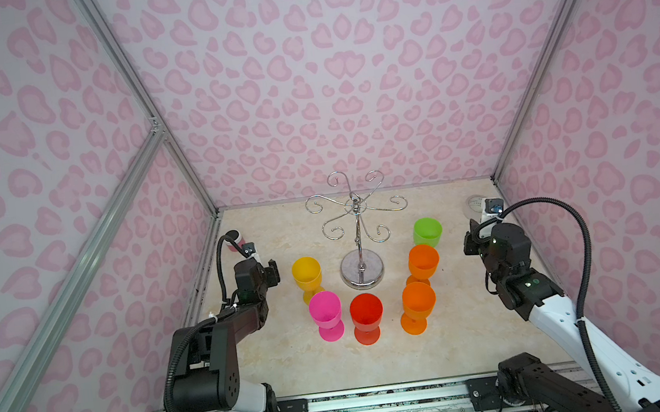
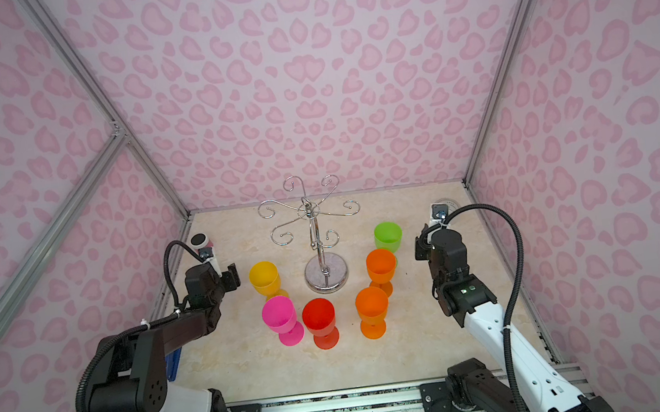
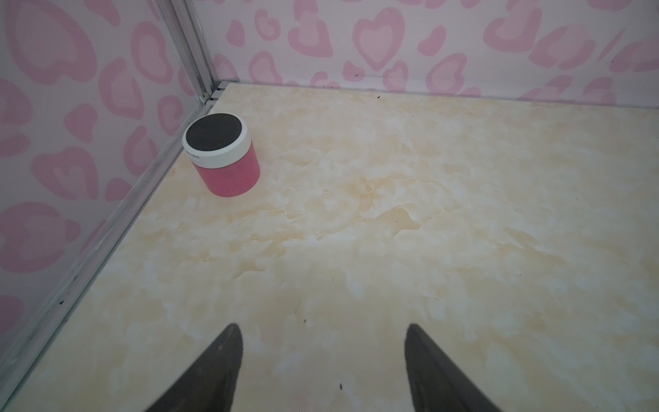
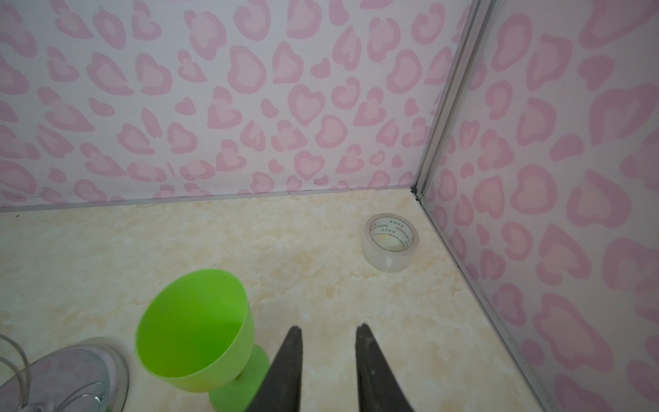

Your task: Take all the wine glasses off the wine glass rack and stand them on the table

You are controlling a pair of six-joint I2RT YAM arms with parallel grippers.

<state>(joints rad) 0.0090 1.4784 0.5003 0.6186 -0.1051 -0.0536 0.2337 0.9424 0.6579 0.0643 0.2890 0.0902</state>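
No glass is seen hanging on the wine glass rack (image 1: 359, 233), which stands mid-table toward the back wall. Its pole, the long axis, is kept upright by the round base, and its six curled arms are fanned outward, all bare. Around it the yellow glass (image 1: 306, 273), pink glass (image 1: 325, 310), red glass (image 1: 366, 312), front orange glass (image 1: 418, 302), rear orange glass (image 1: 423, 261) and green glass (image 1: 427, 231) are set on their feet, mouths up, stems vertical: the stable rest. Unloading is therefore judged finished. The left gripper (image 3: 322, 326) is spread wide over bare table (image 1: 295, 369), nothing between its jaws. The right gripper (image 4: 328, 327) is parted narrowly near the green glass, pinching nothing
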